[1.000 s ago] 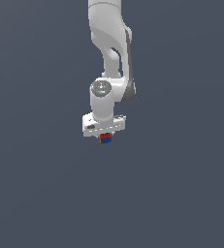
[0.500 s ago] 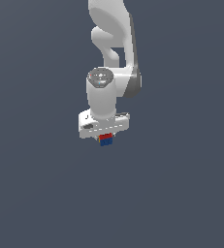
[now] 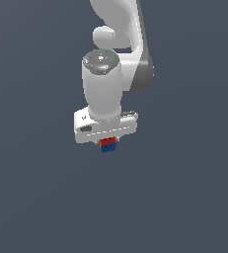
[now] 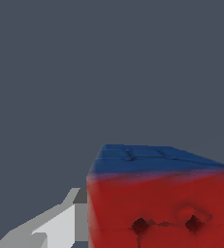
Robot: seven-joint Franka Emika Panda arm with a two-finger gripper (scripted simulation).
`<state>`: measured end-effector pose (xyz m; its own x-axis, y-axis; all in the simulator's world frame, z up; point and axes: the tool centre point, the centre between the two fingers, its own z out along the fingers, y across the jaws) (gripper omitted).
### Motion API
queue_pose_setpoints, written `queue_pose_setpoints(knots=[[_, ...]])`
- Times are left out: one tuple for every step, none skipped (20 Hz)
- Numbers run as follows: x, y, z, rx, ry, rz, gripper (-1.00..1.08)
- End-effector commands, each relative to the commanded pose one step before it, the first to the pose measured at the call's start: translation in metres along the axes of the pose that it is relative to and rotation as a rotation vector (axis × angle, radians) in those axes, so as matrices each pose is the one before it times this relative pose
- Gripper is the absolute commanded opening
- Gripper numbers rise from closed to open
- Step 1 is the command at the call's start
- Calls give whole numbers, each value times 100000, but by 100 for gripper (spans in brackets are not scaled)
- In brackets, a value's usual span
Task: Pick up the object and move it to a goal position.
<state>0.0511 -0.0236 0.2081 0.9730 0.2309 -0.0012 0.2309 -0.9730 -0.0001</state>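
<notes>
The object (image 3: 108, 144) is a tiny cube-like block with a red upper part and a blue lower part. In the exterior view it sticks out just below my white gripper (image 3: 107, 142), which is shut on it and holds it up off the surface. The fingers are mostly hidden behind the hand body. In the wrist view the object (image 4: 157, 203) fills the lower part of the picture, red face close, blue face beyond, with one white finger (image 4: 50, 227) beside it.
A plain dark grey surface (image 3: 184, 197) fills the background in both views. The white arm (image 3: 120, 39) rises above the gripper. No other objects show.
The arm has swung toward the camera and looks larger. The gripper with the block has stayed near the same spot in the picture, dropping slightly. The grip has held.
</notes>
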Motion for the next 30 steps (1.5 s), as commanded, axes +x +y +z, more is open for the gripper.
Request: queue_pose_setpoints(knots=[[1131,160,-1556,-38,118,8,-100],[415,58,-529,0,0,0,-100],[404,57,-513,0,0,0,-100],[394,56,-498,0,0,0,-100],[384,55,-483,0,0,0,-100],[375,53,-469,0,0,0,-100],[365,52,-455,0,0,0,-100],[355,51,-441,0,0,0,-100],[346,50,-427,0,0,0,-100],[337,49,-413,0,0,0,-100],[328,48,-400,0,0,0,-100],[315,47,-382,0,0,0,-100],[292,44,-352,0,0,0,-100],[269,40,-322,0,0,0,-100],[255,10,-294,40,10,-56,-100],[227,35,-268,0,0,0,-100],[207,32,-243,0,0,0,-100],[189,29,-220,0,0,0,-100],[171,27,-198,0,0,0,-100],[155,24,-177,0,0,0,-100],[139,22,-158,0,0,0,-100],[123,20,-139,0,0,0,-100],[109,18,-122,0,0,0,-100],[95,15,-105,0,0,0,-100],[81,13,-90,0,0,0,-100],[68,11,-75,0,0,0,-100],[55,9,-60,0,0,0,-100],[43,7,-46,0,0,0,-100],[30,5,-33,0,0,0,-100],[18,3,-20,0,0,0,-100]])
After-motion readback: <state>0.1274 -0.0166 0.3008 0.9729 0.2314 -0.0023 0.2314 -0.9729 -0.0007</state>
